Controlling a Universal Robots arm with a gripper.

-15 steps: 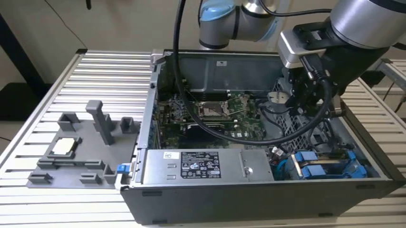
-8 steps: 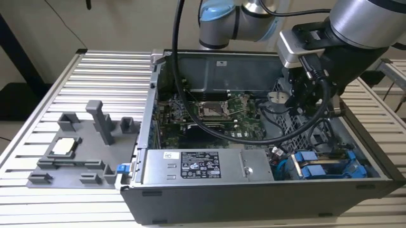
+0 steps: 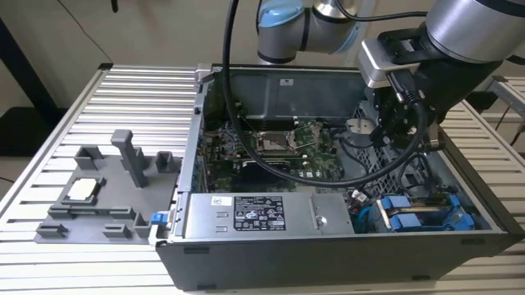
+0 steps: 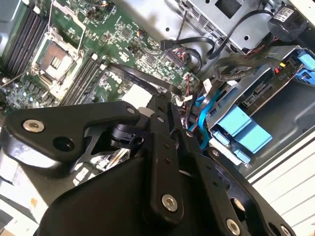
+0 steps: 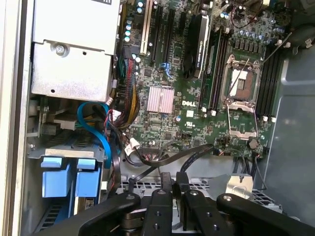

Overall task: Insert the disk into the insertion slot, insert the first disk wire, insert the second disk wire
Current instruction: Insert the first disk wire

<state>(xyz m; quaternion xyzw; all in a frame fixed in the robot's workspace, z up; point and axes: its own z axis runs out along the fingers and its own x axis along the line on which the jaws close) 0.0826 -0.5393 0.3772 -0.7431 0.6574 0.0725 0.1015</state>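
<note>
**Disk (image 3: 402, 220) seated in the corner bay, claw (image 3: 390, 130) at twelve o'clock from it**

The slatted metal counter (image 3: 123, 92) carries an open computer case (image 3: 246, 258) with its inside facing up. The arm (image 3: 468, 24) leans over the case from the exterior view's right, and its thick black cable (image 3: 271, 166) droops across the inside. The green motherboard (image 3: 279, 147) takes up the middle of the case. The grey labelled power-supply box (image 3: 262, 215) lies along the near wall, at six o'clock from the board. On the counter, at nine o'clock from the case, stands a grey fixture tray (image 3: 115, 203) with a small square chip (image 3: 85, 188) in it.

The disk, framed in its bright blue caddy, sits in the insertion slot (image 5: 59, 152) of the grey drive cage. In the exterior view that is the case's near corner, at three o'clock from the power-supply box. The caddy's blue tabs show at the slot's mouth in both wrist views.

In the exterior view the claw hangs inside the case beside the motherboard's three o'clock edge. The disk lies at about six o'clock from it, well apart and untouched. In both wrist views the claw's two fingers (image 5: 165, 196) stand close together with nothing visible between them. Thin black wires (image 5: 197, 152) run just beyond the fingertips. A blue flat wire (image 5: 101, 132) curves down beside the cage.
</note>
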